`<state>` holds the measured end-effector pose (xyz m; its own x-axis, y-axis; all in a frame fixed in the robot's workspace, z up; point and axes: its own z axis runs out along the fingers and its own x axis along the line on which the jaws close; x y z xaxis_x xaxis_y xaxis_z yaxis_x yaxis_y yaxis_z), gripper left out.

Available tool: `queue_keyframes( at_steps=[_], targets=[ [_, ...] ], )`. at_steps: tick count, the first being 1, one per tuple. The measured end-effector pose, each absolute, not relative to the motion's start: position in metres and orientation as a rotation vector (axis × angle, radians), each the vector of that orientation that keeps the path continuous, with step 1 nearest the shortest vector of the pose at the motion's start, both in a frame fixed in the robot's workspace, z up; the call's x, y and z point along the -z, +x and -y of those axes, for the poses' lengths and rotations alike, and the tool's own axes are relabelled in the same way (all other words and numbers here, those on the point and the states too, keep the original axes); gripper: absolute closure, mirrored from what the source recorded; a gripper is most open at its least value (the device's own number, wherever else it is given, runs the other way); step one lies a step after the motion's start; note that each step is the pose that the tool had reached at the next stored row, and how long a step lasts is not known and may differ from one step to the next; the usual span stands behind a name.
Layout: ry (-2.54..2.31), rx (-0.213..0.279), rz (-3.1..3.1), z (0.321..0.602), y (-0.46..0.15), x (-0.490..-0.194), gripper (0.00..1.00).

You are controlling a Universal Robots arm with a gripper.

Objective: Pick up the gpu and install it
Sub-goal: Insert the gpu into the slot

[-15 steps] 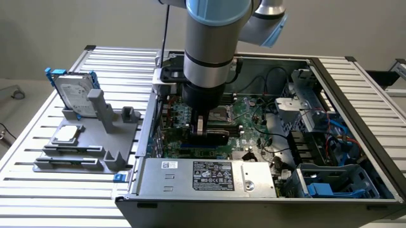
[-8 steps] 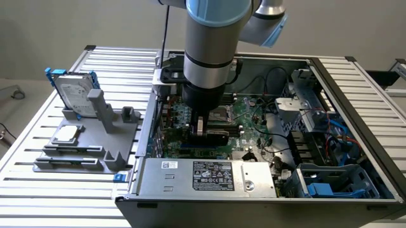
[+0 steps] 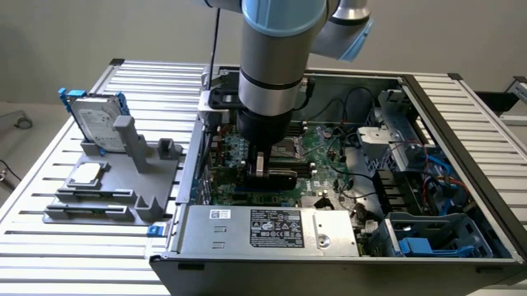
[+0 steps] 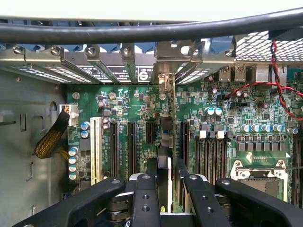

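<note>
My gripper (image 3: 265,171) hangs inside the open computer case (image 3: 461,123), low over the green motherboard (image 3: 321,148). It is shut on the gpu (image 3: 278,180), a short black card held upright on its edge. In the wrist view the gpu (image 4: 166,137) shows edge-on between the two black fingers (image 4: 150,172) of the gripper (image 4: 165,176). The card runs from them toward the rear wall, its silver bracket end (image 4: 163,71) by the slot openings. It stands in line with the black expansion slots (image 4: 130,142). Whether it is seated in a slot I cannot tell.
A silver hard drive with a blue frame (image 3: 95,117) stands on a grey holder (image 3: 107,191) at the exterior view's left. The power supply (image 3: 272,228) lies along the case's near edge there, a blue drive cage (image 3: 436,237) beside it. Red and black wires (image 4: 279,90) and the processor socket (image 4: 259,176) flank the slots.
</note>
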<state>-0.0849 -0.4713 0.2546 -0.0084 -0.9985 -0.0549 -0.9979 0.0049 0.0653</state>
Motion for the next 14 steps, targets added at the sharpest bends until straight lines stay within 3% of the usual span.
queue_keyframes(
  at_steps=[8,9,14],
  targets=[
    [2.207,0.134,2.222,0.471,-0.085,-0.255,0.73],
    [2.207,0.134,2.222,0.471,-0.085,-0.256,0.66],
    [2.207,0.135,2.222,0.471,-0.085,-0.269,0.66]
  ],
)
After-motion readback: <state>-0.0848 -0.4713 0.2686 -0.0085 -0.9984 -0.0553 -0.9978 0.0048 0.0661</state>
